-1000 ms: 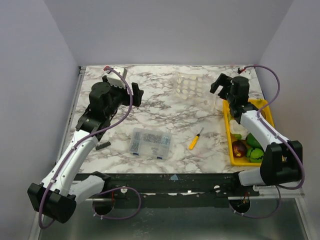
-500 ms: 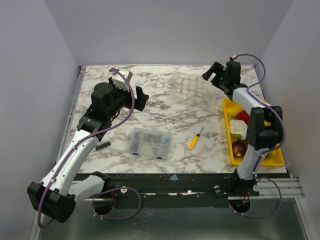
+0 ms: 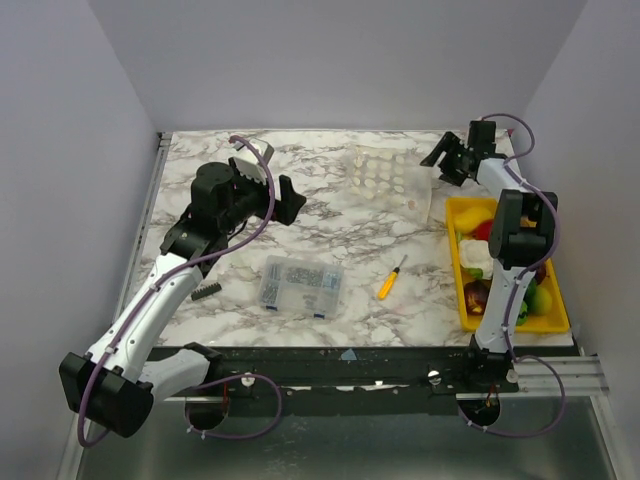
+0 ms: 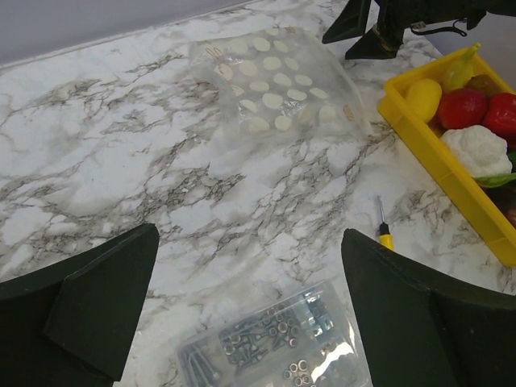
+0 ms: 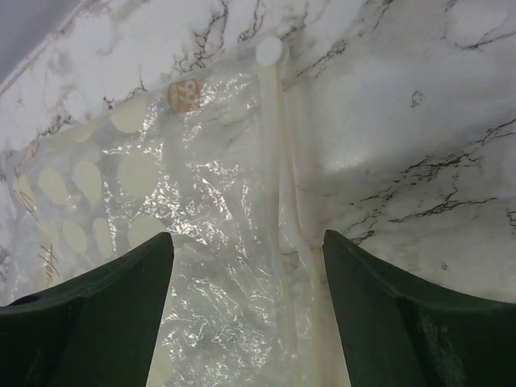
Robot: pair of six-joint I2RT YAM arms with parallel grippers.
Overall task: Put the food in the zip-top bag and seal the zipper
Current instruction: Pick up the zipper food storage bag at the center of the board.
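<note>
Plastic zip-top bag (image 3: 385,180) lies under the outstretched right claw (image 3: 445,165), jaws apart; left claw (image 3: 288,198) hovers agape.

The left arm (image 3: 150,300) and the right arm (image 3: 512,228) share one build: smooth white shells over the long links, and chunky black housings at the joints and bases. A thin purple cable (image 3: 262,180) loops loosely along each arm. The left tool (image 4: 250,234) and the right tool (image 5: 247,236) have matte black, wedge-shaped fingers.
</note>
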